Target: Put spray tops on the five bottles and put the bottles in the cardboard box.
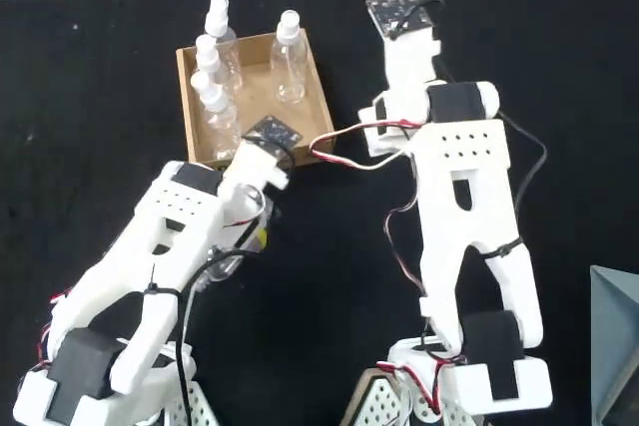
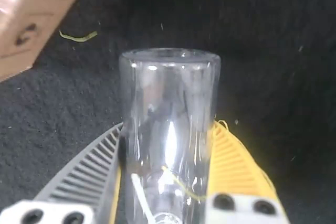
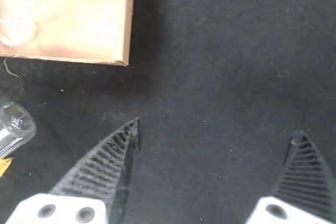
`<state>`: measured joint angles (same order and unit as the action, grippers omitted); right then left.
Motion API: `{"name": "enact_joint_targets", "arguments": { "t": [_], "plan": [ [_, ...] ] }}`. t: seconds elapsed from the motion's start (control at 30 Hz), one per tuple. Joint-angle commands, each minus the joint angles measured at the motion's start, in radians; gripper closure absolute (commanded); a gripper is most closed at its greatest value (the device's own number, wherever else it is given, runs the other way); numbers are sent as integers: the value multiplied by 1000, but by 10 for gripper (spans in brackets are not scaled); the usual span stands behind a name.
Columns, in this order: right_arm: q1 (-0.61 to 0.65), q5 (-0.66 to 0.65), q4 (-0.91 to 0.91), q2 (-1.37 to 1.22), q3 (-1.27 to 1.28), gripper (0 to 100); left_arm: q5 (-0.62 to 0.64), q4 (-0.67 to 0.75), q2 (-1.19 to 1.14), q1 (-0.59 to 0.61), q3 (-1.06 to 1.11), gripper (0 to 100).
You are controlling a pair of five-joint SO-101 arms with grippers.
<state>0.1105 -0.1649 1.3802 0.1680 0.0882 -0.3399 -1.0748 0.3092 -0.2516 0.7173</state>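
A clear plastic bottle point(image 2: 168, 119) lies between the grey and yellow fingers point(image 2: 233, 166) of my left gripper point(image 2: 168, 129), which is shut on it just above the black table. In the high view this bottle point(image 1: 232, 258) is under the left arm's wrist, just in front of the cardboard box point(image 1: 321, 97). Its neck end points to the front left. Several bottles with white spray tops point(image 1: 289, 47) stand upright in the box. My right gripper point(image 3: 215, 129) is open over bare table, beside the box's near corner point(image 3: 68, 19), with the held bottle point(image 3: 13, 127) off to one side.
The box point(image 2: 31, 14) sits at the back centre of the black table. A grey object point(image 1: 614, 336) stands at the right edge. Red and white cables hang between the arms near the box's front right corner.
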Motion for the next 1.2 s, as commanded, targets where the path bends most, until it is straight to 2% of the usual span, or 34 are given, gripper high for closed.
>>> {"name": "enact_joint_targets", "arguments": {
  "t": [0.0,0.1,0.47,0.67,0.87,1.03,1.17],
  "plan": [
    [-25,-11,6,61,-76,624,104,-3,6,-22,-70,732],
    [-23,-25,2,59,-73,624,155,-2,11,-19,-70,716],
    [-21,-31,-2,51,-71,624,176,-32,29,16,-99,716],
    [-20,-31,-3,51,-71,624,213,-98,152,68,-108,716],
    [-20,-31,-3,51,-71,624,216,-97,319,79,-22,716],
    [-18,-60,5,51,-70,624,276,-94,393,205,-10,716],
    [-18,-66,5,51,-70,624,278,-94,391,252,-8,716]
  ]
}}
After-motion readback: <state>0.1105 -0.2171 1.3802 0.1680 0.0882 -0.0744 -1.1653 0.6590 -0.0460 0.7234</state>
